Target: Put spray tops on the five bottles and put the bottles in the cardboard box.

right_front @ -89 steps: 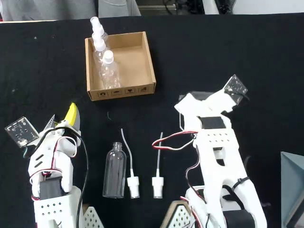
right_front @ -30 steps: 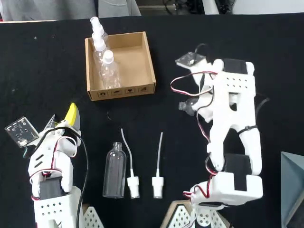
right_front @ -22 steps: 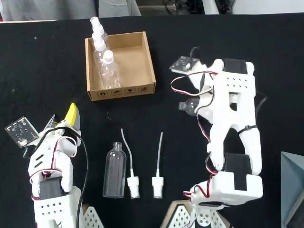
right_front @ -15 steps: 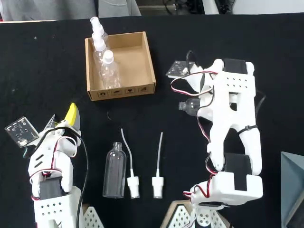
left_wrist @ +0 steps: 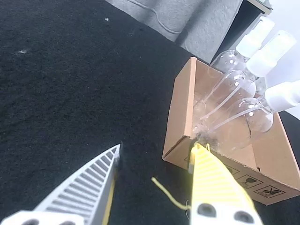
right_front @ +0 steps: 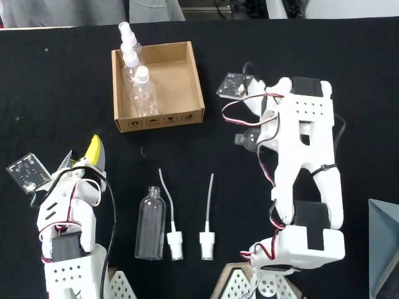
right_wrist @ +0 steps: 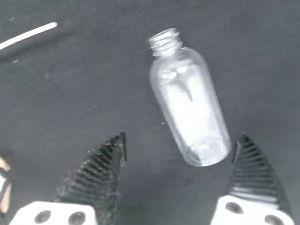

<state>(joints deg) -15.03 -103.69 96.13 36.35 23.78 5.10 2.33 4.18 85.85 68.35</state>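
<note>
- Right gripper [right_wrist: 183, 137] released over a capless bottle [right_wrist: 187, 98] lying right of the box [right_front: 198, 87].
- Likely step: grasping it; next, lower and clench.
- Left gripper [left_wrist: 155, 147] released.

No legible text; box [right_front: 159, 120] front wall is showing small black handling symbols [left_wrist: 259, 185], nothing readable.

The high view looks straight down over the table [right_front: 62, 75]. The left wrist view looks low and close across it toward the cardboard box [left_wrist: 180, 115]; the right wrist view looks down closely on a capless bottle [right_wrist: 187, 98]. The high view shows both too
</note>
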